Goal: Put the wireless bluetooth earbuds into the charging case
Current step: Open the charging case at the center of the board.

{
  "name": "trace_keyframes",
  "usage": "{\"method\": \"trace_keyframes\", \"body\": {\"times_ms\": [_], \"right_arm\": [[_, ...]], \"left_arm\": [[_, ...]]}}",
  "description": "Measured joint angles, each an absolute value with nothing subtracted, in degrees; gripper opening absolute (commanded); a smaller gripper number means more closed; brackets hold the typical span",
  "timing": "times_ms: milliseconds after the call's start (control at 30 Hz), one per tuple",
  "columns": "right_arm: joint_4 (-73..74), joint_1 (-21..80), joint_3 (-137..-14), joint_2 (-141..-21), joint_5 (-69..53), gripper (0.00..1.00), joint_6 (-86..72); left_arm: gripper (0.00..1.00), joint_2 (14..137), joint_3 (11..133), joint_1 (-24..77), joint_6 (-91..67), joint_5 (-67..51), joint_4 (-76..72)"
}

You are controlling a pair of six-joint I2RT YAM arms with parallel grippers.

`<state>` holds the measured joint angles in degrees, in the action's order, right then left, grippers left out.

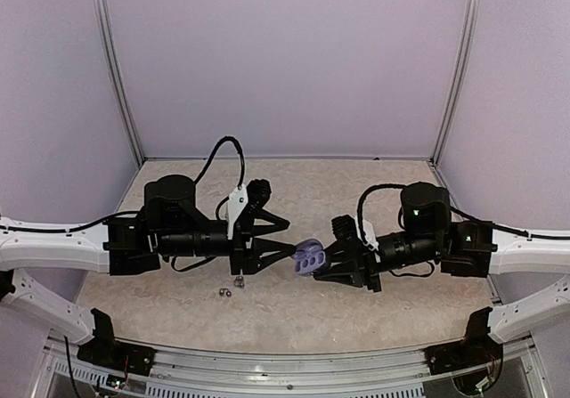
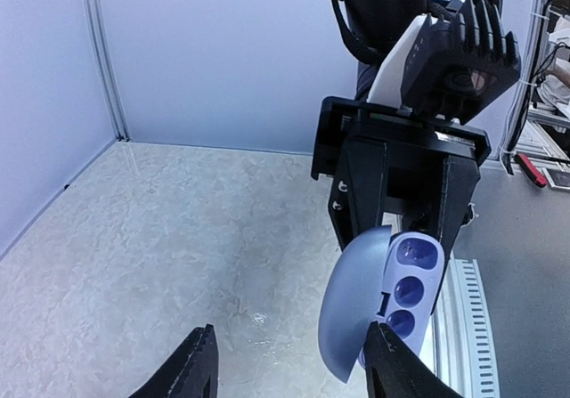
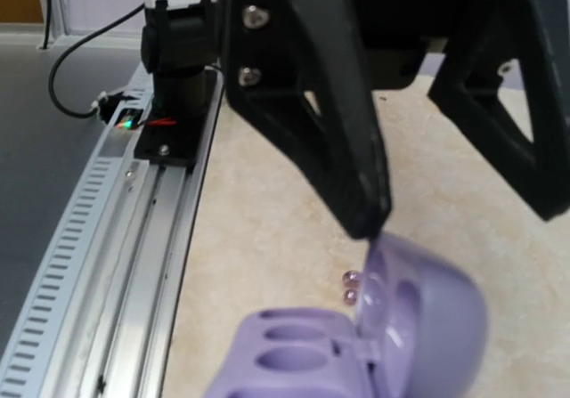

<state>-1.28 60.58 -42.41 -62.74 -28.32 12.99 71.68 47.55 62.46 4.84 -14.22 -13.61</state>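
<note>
The lilac charging case (image 1: 309, 257) is open and held in the air by my right gripper (image 1: 324, 263), whose black fingers (image 2: 360, 204) clamp its base. The case (image 2: 403, 293) shows empty sockets, with its lid (image 2: 354, 302) swung out. My left gripper (image 2: 294, 364) is open, and its right fingertip (image 2: 389, 361) is against the lid's edge. The right wrist view shows the case (image 3: 303, 353) and that fingertip (image 3: 367, 220) on the lid's rim. Two tiny purple-grey earbuds (image 3: 350, 288) lie on the table below; they also show in the top view (image 1: 230, 288). No white buds are in view.
The marbled tabletop (image 1: 356, 184) is walled by pale panels at the back and both sides. A slotted metal rail (image 3: 107, 238) runs along the near edge, with a black arm base (image 3: 174, 86) and cables on it.
</note>
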Motion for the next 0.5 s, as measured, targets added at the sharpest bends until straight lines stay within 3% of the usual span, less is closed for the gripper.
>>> {"method": "trace_keyframes", "body": {"times_ms": [300,500], "right_arm": [[-8.9,60.9,-36.7,-58.0,-26.5,0.0,12.5],[-16.3,60.9,-31.2,-54.4,-22.6,0.0,10.4]], "left_arm": [[0.63,69.6,44.9,59.5,1.7,-9.0,-16.7],[0.59,68.4,44.2,56.8,-5.4,-4.0,-14.3]]}}
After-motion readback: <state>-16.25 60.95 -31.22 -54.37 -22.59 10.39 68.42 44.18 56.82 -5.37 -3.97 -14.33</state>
